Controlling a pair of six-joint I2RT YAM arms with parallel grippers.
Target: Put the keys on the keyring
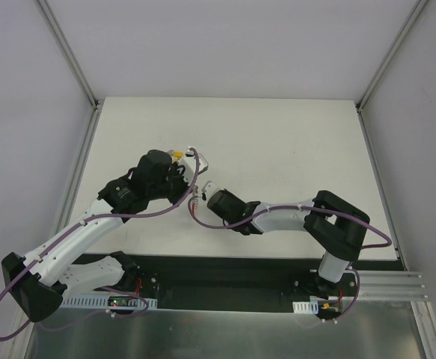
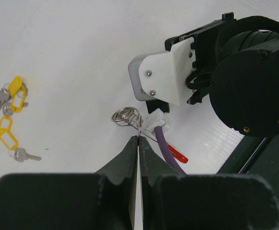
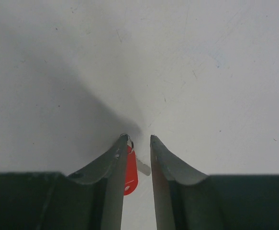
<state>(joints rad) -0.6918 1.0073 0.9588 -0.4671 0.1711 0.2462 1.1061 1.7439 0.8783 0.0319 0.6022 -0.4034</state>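
In the left wrist view my left gripper (image 2: 139,137) is shut on a thin wire of the keyring (image 2: 126,116), a bunch of silvery loops well above the table. A red plastic tag (image 2: 178,155) shows beyond it, under the right arm's cable. In the right wrist view my right gripper (image 3: 139,139) stands slightly open. The red tag (image 3: 130,175) rests against its left finger, with a silvery key (image 3: 144,167) behind, unclamped. Several keys with yellow tags (image 2: 16,91) (image 2: 6,130) lie apart on the table to the left. From above, both grippers (image 1: 190,188) (image 1: 205,188) meet mid-table.
A purple cable (image 2: 165,143) of the right arm runs close past my left fingertips. The right wrist's black body (image 2: 254,81) fills the right side of the left wrist view. Metal frame rails (image 1: 75,179) border the white table (image 1: 277,149).
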